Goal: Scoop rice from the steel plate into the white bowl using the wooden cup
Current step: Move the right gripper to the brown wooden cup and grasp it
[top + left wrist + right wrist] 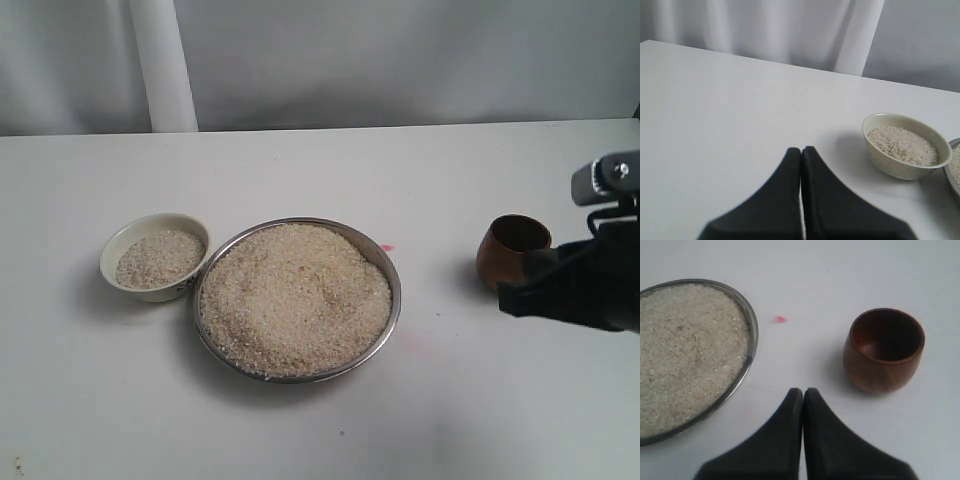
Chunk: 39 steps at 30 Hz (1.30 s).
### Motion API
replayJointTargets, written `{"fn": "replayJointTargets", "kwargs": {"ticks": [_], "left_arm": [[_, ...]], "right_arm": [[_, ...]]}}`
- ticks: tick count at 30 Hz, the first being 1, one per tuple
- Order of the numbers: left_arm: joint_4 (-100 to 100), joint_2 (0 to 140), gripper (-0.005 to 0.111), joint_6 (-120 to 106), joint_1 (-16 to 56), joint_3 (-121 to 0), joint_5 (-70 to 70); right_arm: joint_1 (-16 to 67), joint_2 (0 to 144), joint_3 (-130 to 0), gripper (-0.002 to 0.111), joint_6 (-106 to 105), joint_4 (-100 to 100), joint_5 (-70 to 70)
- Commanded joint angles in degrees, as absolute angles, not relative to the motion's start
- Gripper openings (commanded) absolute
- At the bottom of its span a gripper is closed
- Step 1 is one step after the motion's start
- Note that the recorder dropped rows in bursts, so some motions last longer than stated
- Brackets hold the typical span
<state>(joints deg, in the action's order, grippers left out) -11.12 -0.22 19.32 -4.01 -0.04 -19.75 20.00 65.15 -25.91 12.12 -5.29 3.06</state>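
On one desk (pixel 300 420) we count one steel plate (pixel 397 292) at the middle, heaped with rice (pixel 295 295). One white bowl (pixel 155 291) sits just beside it toward the left edge, and it also holds rice. One wooden cup (pixel 505 255) stands upright near the right edge. There are two pincers, the left pincer (pixel 801 149) and the right pincer (pixel 803 390) – each pressed together, pinching nothing.

**No writing I can read**

I find no text, label, brand or number legible in any of my three views. The white bowl (pixel 150 293), at the left of the exterior frame, carries a small dark mark low on its outer wall, too small to tell whether it is lettering. A pink fleck (pixel 387 247) on the table (pixel 480 400), right of centre, is only a smudge of colour.
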Motion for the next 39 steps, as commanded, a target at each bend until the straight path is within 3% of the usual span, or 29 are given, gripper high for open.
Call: {"fn": "replayJointTargets", "kwargs": {"ticks": [1, 9, 19, 30, 34, 37, 39], "left_arm": [[-11.27, 0.00, 0.000, 19.45, -3.75, 0.00, -19.36], [-11.27, 0.00, 0.000, 19.45, -3.75, 0.00, -19.36], [-11.27, 0.00, 0.000, 19.45, -3.75, 0.00, -19.36], [-11.27, 0.00, 0.000, 19.45, -3.75, 0.00, -19.36], [-11.27, 0.00, 0.000, 19.45, -3.75, 0.00, -19.36], [-11.27, 0.00, 0.000, 19.45, -3.75, 0.00, -19.36], [-11.27, 0.00, 0.000, 19.45, -3.75, 0.00, -19.36]], "right_arm": [[20.06, 67.61, -19.06, 0.000, 12.36, -4.41, -6.15], [20.06, 76.92, -14.51, 0.000, 7.40, -3.89, -19.63], [19.98, 91.14, -13.84, 0.000, 0.00, 10.52, -39.38], [19.98, 91.72, -13.84, 0.001, 0.00, 10.27, -39.49], [19.98, 91.72, -13.84, 0.028, 0.00, 10.03, -39.29], [19.98, 91.72, -13.84, 0.086, 0.00, 10.03, -38.93], [19.98, 91.72, -13.84, 0.101, 0.00, 10.03, -38.93]]}}
